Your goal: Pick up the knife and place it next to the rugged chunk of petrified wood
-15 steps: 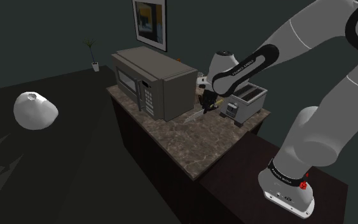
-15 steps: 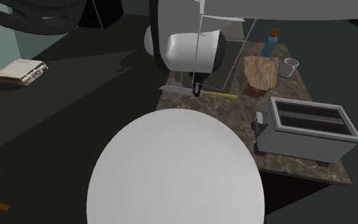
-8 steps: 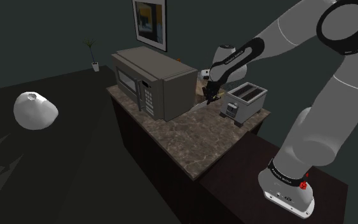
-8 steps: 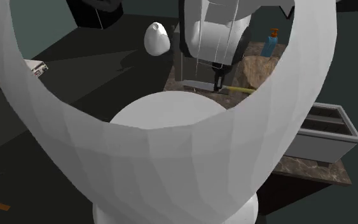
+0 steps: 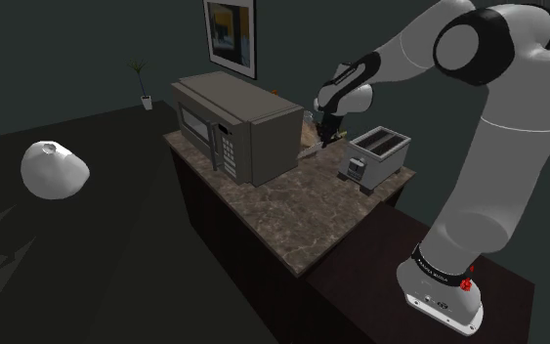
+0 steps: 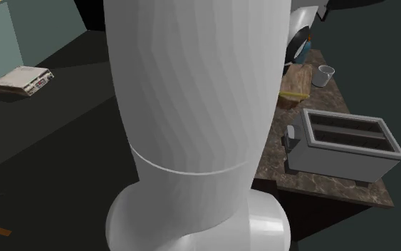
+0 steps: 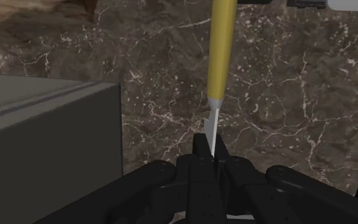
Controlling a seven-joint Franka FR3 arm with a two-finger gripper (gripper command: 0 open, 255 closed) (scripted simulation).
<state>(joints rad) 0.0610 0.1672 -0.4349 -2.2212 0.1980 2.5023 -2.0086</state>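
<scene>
Gripper clamped on the knife at the blade, with the yellow handle pointing straight out ahead of the fingers above the marble counter. Microwave wall close beside the gripper. Petrified wood ahead, past the microwave corner, near the handle's far end. Toaster on the opposite side.

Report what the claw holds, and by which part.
The claw holds the knife by its blade, close to the yellow handle, which sticks out ahead.
</scene>
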